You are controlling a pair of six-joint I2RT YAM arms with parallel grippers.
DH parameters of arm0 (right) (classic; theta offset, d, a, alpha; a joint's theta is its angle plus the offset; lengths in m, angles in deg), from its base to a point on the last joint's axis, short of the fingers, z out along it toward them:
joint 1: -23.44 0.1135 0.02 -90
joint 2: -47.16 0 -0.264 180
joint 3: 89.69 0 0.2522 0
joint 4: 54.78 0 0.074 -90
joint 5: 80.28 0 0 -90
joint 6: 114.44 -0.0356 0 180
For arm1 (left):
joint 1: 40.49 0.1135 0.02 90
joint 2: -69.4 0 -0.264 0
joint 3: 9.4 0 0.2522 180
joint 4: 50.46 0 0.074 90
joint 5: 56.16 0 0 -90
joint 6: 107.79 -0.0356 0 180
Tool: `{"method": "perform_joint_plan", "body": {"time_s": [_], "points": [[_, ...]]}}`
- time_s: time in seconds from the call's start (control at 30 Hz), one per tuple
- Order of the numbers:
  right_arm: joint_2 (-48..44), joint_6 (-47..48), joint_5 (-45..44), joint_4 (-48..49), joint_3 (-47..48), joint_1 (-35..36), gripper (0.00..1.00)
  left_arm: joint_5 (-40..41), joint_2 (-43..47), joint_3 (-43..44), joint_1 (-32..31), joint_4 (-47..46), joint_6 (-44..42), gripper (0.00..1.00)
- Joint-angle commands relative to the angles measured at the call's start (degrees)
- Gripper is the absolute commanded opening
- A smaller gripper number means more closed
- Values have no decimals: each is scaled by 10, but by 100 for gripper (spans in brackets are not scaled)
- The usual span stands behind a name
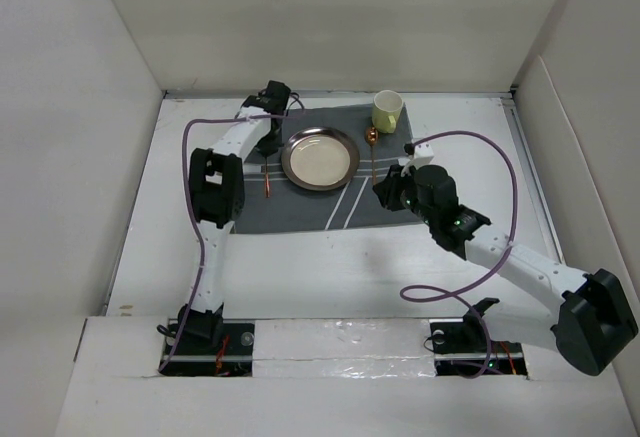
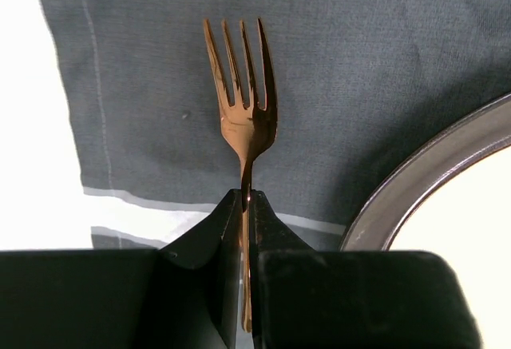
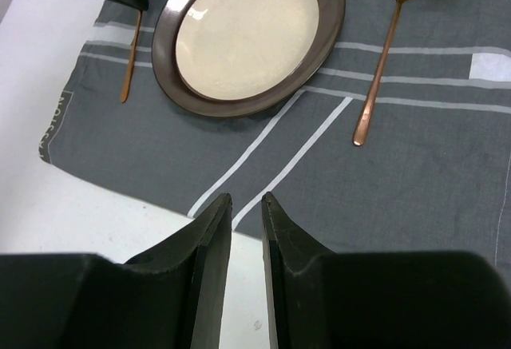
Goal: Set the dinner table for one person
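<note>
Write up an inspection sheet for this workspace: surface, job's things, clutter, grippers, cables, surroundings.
Surface: white dinner table with a dark grey striped placemat laid on it.
Job's things: plate on the placemat; spoon lying to its right; yellow mug at the placemat's far right corner; fork left of the plate.
Clutter: nothing seen.
Grippers: left gripper shut on the fork's neck; right gripper empty, jaws a narrow gap apart, above the placemat's near edge.
Cables: purple cable along each arm, the right one hanging in a loop near its base.
Surroundings: white panel walls.
</note>
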Motion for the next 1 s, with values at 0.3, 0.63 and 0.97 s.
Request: {"method": "perform_joint_plan", "body": {"time_s": [0.3,0.63,0.97], "points": [[9,12,-19,8,31,9,28,6,-26,21,-6,-2,7,0],[4,12,-24,6,31,14,28,-12,-14,-3,-6,-15,6,0],[-1,11,-40,2,31,14,30,-17,68,-42,-6,-29,21,33]]}}
